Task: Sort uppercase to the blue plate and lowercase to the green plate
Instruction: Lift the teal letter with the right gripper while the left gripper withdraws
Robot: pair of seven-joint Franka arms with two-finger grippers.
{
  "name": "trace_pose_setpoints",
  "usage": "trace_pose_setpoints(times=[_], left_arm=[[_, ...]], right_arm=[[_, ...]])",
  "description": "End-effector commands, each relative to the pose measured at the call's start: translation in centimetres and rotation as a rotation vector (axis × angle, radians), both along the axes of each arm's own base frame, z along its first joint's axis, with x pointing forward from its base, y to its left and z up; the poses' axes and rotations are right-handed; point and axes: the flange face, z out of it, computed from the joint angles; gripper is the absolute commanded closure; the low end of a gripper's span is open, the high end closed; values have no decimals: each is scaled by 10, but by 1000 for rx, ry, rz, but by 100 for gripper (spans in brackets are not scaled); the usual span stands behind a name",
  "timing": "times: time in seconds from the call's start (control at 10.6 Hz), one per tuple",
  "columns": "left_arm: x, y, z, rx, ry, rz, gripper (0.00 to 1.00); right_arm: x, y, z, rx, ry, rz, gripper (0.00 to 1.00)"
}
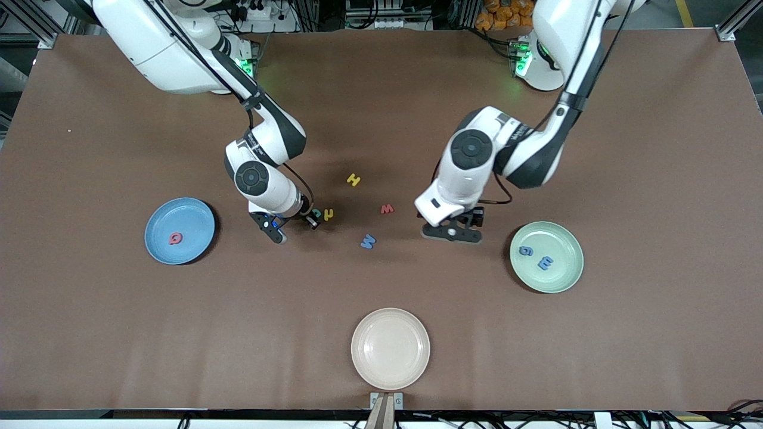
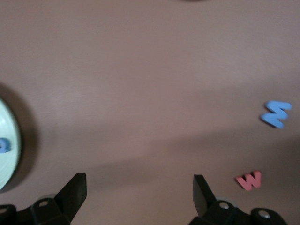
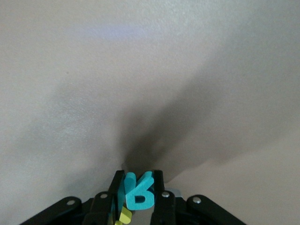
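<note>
My right gripper (image 1: 313, 221) is shut on the teal-green R (image 1: 317, 213), which stands on edge between its fingers (image 3: 139, 191), low over the table. The yellow h (image 1: 328, 214) lies right beside it and shows under the jaws (image 3: 124, 215). My left gripper (image 1: 451, 232) hangs open over bare table (image 2: 139, 192), between the red w (image 1: 387, 208) and the green plate (image 1: 560, 241). That plate holds the blue g (image 1: 526, 251) and blue m (image 1: 545, 262). The blue plate (image 1: 191, 214) holds the red Q (image 1: 175, 238). The yellow H (image 1: 354, 179) and light-blue M (image 1: 368, 241) lie mid-table.
An empty cream plate (image 1: 390, 348) sits near the table's edge closest to the front camera. In the left wrist view the M (image 2: 275, 114), the w (image 2: 249, 180) and the green plate's rim (image 2: 9, 136) show around the open fingers.
</note>
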Motion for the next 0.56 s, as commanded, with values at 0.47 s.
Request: trace_pose_setpoints(times=[0.47], left_arm=[[-32, -114, -40, -88, -42, -95, 0]], right_arm=[[19, -48, 2, -15, 54, 255, 75]])
